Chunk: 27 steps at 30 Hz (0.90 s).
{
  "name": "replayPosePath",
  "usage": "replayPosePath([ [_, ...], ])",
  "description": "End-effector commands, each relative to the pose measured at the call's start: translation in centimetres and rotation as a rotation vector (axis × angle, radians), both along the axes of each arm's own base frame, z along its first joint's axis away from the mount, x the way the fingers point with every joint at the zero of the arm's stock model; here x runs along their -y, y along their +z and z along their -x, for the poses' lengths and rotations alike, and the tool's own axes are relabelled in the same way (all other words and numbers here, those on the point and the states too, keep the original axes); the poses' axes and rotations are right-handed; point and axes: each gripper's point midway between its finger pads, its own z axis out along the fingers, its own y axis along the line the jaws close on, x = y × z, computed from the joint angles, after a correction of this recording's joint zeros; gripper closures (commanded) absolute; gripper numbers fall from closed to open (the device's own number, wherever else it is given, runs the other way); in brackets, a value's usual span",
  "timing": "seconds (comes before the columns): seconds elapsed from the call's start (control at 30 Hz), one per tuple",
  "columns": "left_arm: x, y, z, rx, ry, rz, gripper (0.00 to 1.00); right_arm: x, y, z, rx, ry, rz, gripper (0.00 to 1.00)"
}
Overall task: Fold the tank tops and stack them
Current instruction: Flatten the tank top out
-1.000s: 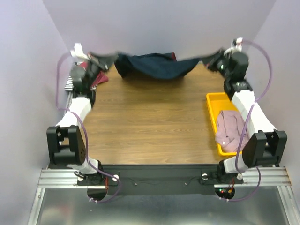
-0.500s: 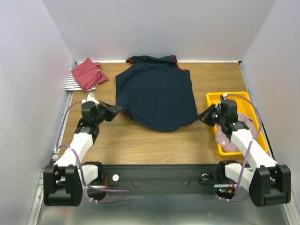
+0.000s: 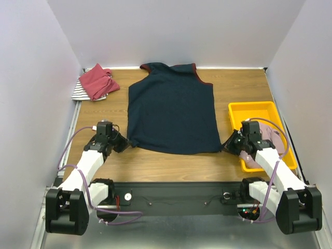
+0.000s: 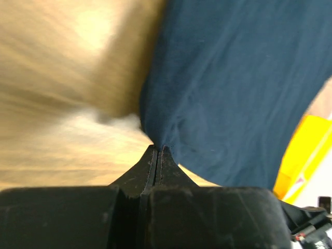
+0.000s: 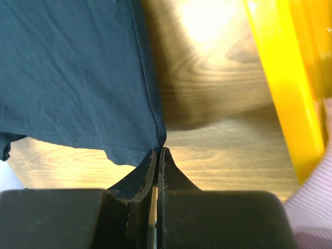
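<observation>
I can read no lettering, numbers or brand in any view. The navy tank top (image 3: pixel 172 111) shows me plain cloth, and the yellow tray (image 3: pixel 249 111) on the right bare plastic.

Left arm (image 3: pixel 83 168): low, reaching forward
Left gripper (image 3: pixel 122 143): jaws pressed together, pinching a hem corner of the navy tank top (image 3: pixel 171 111)
Right arm (image 3: pixel 274 165): low, angled inward
Right gripper (image 3: pixel 228 146): jaws together on the other hem corner

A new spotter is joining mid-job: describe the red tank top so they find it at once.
On the wooden table, look to the far left corner. A crumpled red tank top lies there on top of a black-white striped one. It is the only red cloth; the navy tank top mid-table is far larger and spread flat.
</observation>
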Motion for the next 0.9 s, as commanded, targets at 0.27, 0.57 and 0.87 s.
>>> replayPosePath([
  [0.27,-1.6,1.3,1.6,-0.043,-0.04,-0.126,1.0,2.3,4.7,0.5,-0.031,-0.023,0.148,1.0],
  [0.57,-2.2,2.1,3.3,-0.068,-0.05,-0.165,1.0,3.4,6.6,1.7,-0.058,-0.028,0.206,1.0],
  [0.87,-2.2,3.1,5.0,-0.078,-0.088,-0.175,0.99,3.9,6.2,3.6,-0.097,-0.034,0.225,0.99],
])
